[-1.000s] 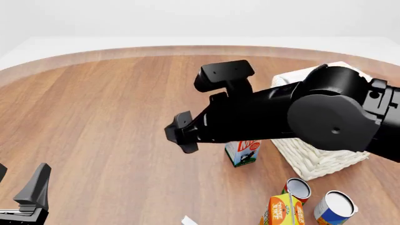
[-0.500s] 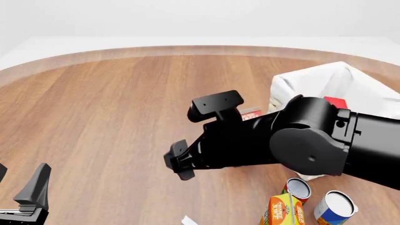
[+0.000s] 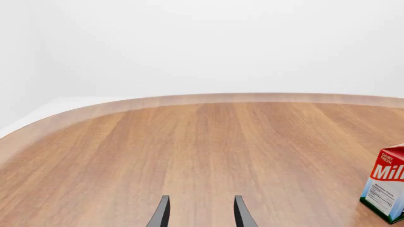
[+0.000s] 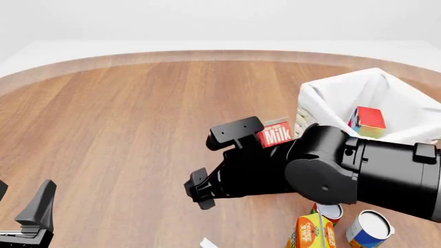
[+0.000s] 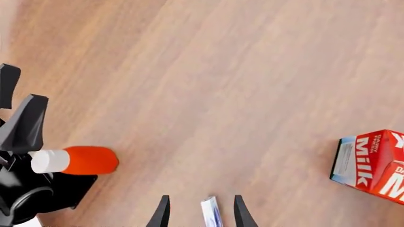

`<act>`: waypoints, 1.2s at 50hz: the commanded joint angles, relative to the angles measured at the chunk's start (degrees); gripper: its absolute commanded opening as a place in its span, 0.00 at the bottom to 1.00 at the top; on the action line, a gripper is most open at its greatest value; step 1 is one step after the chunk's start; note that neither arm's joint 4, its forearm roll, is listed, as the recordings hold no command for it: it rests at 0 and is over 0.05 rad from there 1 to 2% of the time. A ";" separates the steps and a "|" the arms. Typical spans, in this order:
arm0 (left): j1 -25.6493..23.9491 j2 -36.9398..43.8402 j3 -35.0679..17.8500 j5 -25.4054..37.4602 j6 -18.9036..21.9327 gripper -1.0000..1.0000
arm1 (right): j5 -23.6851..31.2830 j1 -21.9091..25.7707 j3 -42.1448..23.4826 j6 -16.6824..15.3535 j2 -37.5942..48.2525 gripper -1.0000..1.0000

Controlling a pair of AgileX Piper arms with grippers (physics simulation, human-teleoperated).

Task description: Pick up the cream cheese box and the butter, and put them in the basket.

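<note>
Cream cheese box point(image 5: 211, 213) shows only as a pale corner between the parted fingers of the right gripper point(image 5: 200, 215), which hold nothing. Beyond them a milk carton point(image 5: 373, 164) lies off to one side. Butter point(image 4: 371, 121) lies inside the basket point(image 4: 324, 98), behind the right arm. Left gripper point(image 3: 200, 213) is parted, empty, far from the milk carton.

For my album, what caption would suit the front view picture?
Right arm's gripper reaches low over the wooden table, butter already in the basket.
</note>
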 commanded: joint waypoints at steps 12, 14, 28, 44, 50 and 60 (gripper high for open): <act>0.00 0.00 0.00 0.00 0.00 1.00 | -2.96 2.17 4.98 3.49 0.42 1.00; 0.00 0.00 0.00 0.00 0.00 1.00 | -2.99 1.94 5.28 3.56 0.39 1.00; 0.00 0.00 0.00 0.00 0.00 1.00 | -1.89 1.23 4.64 2.39 1.01 1.00; 0.00 0.00 0.00 0.00 0.00 1.00 | -6.06 2.87 8.03 4.94 3.99 1.00; 0.00 0.00 0.00 0.00 0.00 1.00 | -6.57 2.78 8.84 5.01 4.33 1.00; 0.00 0.00 0.00 0.00 0.00 1.00 | -6.48 2.67 8.36 4.57 5.09 1.00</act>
